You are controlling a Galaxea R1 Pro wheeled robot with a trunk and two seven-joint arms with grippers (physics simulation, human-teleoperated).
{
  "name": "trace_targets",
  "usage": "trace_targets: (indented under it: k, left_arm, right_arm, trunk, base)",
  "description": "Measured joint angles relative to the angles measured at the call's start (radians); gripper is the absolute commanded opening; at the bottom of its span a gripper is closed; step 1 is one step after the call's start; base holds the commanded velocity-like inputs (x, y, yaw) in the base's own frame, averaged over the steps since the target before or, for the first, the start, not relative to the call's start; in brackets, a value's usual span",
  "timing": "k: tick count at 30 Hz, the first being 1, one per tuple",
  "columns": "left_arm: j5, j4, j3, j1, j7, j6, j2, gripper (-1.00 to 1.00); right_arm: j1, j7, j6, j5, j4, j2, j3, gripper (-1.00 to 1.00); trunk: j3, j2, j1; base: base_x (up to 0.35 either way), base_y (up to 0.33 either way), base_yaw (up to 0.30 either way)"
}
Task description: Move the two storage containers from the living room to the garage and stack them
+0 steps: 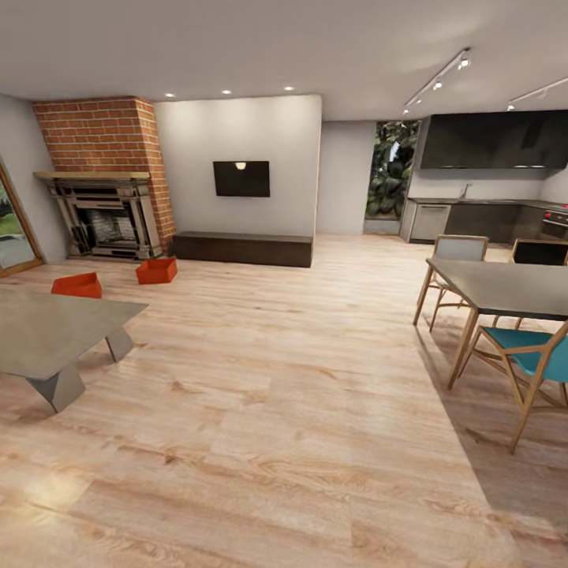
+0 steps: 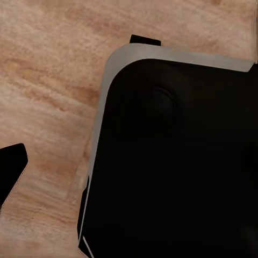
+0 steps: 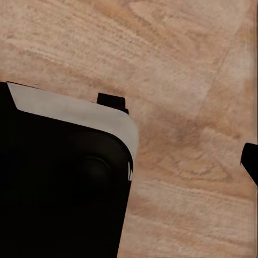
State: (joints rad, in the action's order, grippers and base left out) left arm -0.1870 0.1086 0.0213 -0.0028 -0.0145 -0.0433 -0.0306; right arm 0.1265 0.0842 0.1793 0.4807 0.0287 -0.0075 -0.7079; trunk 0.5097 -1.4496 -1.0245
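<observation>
2 storage containers (image 1: 156, 270) (image 1: 77, 285) behind grey table (image 1: 47, 331).

Two orange-red storage containers (image 1: 77, 285) (image 1: 156, 270) sit on light wood plank floor (image 1: 284, 410); red-brick fireplace (image 1: 106, 177); teal chair (image 1: 530, 356); grey table (image 1: 47, 331).

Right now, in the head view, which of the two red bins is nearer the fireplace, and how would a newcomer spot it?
Find the brick fireplace on the far left wall. On the wood floor just right of its hearth, near the end of the long dark TV bench, sits an orange-red storage container. Its twin lies farther left, partly behind the grey table.
</observation>
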Motion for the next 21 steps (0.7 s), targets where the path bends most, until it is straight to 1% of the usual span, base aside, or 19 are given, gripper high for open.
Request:
trace_targets:
  k: [21]
  left_arm:
    - [-0.001, -0.003, 0.000, 0.000, 0.000, 0.003, 0.002, 1.00]
  right_arm:
    - [0.000, 0.001, 0.000, 0.002, 0.000, 0.000, 0.000, 1.00]
  trunk:
    - [0.000, 0.000, 0.000]
  base:
    - [0.323, 0.000, 0.000]
